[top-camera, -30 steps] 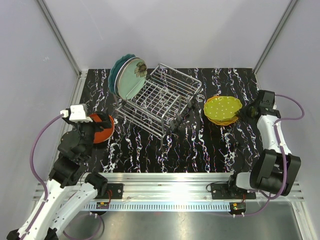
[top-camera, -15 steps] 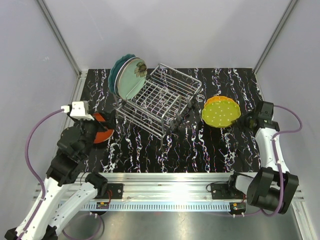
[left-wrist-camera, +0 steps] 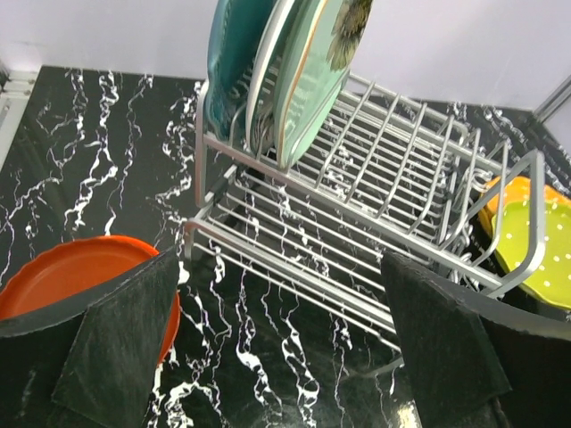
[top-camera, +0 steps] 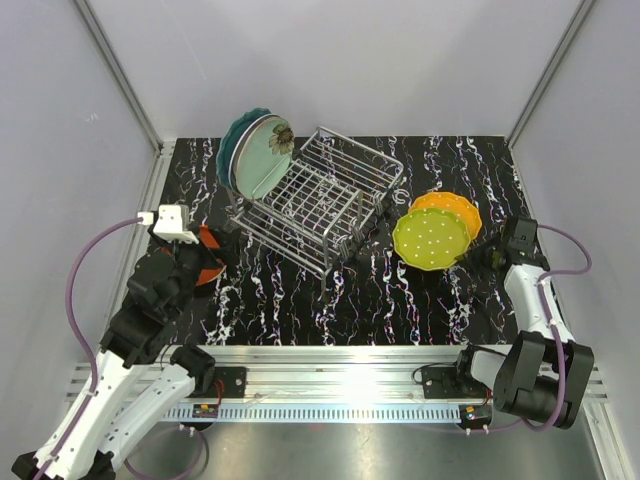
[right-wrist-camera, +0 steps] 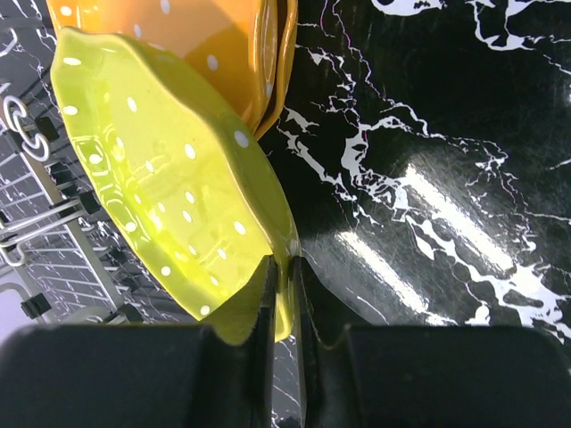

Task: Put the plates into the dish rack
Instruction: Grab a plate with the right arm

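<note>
Right pincer (right-wrist-camera: pixel 284 294): clamped on rim of green plate (top-camera: pixel 430 240), plate tilted, right of rack (top-camera: pixel 315 200) | orange plate (top-camera: pixel 458 207): on worktop (top-camera: pixel 400 300), partly behind green plate | left pincer (left-wrist-camera: pixel 281 312): wide open, empty, by red plate (left-wrist-camera: pixel 80 276) | rack: teal and mint plates (top-camera: pixel 255 155) upright at far-left end.

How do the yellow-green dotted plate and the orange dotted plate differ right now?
The yellow-green dotted plate is tilted, its rim pinched by the right gripper; the orange dotted plate lies ungripped on the black marbled table. Both have scalloped rims and white dots.
</note>
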You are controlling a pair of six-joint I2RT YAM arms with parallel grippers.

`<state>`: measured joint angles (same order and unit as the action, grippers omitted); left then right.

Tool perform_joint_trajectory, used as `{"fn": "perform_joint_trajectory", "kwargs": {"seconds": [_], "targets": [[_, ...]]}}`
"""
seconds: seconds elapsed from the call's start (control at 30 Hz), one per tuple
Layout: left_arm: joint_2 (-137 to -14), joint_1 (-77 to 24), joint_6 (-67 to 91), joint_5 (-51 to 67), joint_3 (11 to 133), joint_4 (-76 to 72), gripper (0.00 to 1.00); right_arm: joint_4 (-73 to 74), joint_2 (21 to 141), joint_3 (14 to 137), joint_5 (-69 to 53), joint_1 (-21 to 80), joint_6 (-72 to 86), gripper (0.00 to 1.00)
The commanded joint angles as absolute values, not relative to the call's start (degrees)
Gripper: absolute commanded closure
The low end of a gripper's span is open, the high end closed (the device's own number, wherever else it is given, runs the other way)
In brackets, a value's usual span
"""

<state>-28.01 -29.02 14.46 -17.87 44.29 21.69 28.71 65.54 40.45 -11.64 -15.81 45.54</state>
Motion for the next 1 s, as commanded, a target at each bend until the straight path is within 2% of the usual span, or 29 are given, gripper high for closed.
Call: {"fn": "perform_joint_trajectory", "kwargs": {"seconds": [0.0,0.97], "targets": [[-28.6,-29.4,14.4,-16.5,44.1,20.7,0.01,21.7,64.8,39.9,-13.8,-15.7,46.3,1.0],[-27.8,-29.3,13.9,-16.5,43.6,22.1,0.01,9.4,67.3,33.1,-13.1,-15.6,35.0,1.0]]}}
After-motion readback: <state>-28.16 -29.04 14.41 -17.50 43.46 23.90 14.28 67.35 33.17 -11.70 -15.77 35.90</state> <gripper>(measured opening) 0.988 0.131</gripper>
